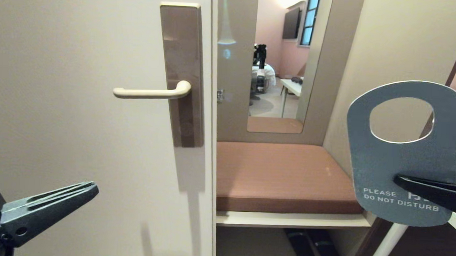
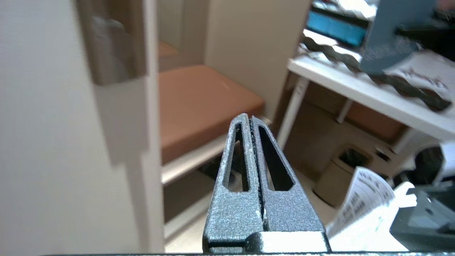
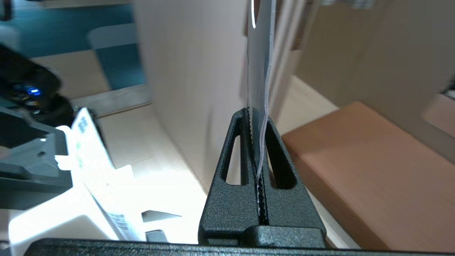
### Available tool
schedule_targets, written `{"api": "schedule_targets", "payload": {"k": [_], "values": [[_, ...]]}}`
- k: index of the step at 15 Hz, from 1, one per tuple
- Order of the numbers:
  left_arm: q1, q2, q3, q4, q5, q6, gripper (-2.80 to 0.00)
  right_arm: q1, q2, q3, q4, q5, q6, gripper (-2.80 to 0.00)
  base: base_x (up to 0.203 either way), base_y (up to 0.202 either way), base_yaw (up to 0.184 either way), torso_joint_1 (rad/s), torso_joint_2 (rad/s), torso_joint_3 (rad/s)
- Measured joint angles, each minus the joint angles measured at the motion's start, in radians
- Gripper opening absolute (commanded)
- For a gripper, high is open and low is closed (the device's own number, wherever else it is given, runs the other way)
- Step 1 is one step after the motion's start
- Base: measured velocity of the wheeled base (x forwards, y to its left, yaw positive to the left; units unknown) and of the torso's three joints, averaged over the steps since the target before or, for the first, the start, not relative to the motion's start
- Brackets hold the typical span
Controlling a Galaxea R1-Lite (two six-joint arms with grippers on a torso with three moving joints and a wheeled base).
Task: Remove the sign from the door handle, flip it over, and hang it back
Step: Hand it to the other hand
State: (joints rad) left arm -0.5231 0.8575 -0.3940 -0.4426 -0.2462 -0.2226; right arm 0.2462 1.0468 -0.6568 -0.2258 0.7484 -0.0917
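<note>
Beside door [image 1: 79, 98], sign [image 1: 399, 166] in right claw [image 1: 402, 181]

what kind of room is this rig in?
Most likely a hotel room entry: a "PLEASE DO NOT DISTURB" sign, a door handle on a tall plate, a cushioned bench with slippers beneath.

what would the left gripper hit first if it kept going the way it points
Probably the brown bench cushion. The left gripper, shut and empty, points past the door's edge toward it in the wrist view. Depth is unclear, so it might clip the door's edge first.
</note>
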Motion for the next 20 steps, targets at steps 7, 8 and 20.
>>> {"api": "schedule_targets", "payload": {"k": [7, 8, 20], "values": [[-0.055, 0.07, 0.007, -0.001, -0.003, 0.001, -2.8, 0.128, 0.248, -0.052, -0.248, -0.001, 0.004, -2.8, 0.0, 0.0, 0.0, 0.0, 0.0, 0.0], [-0.055, 0.078, 0.007, -0.002, -0.003, 0.002, -2.8, 0.15, 0.283, -0.061, -0.271, -0.001, 0.003, -2.8, 0.0, 0.0, 0.0, 0.0, 0.0, 0.0], [-0.056, 0.153, 0.043, -0.118, -0.004, 0.006, 0.0, 0.36, 0.508, -0.187, -0.342, -0.002, 0.005, -2.8, 0.0, 0.0, 0.0, 0.0, 0.0, 0.0]]}}
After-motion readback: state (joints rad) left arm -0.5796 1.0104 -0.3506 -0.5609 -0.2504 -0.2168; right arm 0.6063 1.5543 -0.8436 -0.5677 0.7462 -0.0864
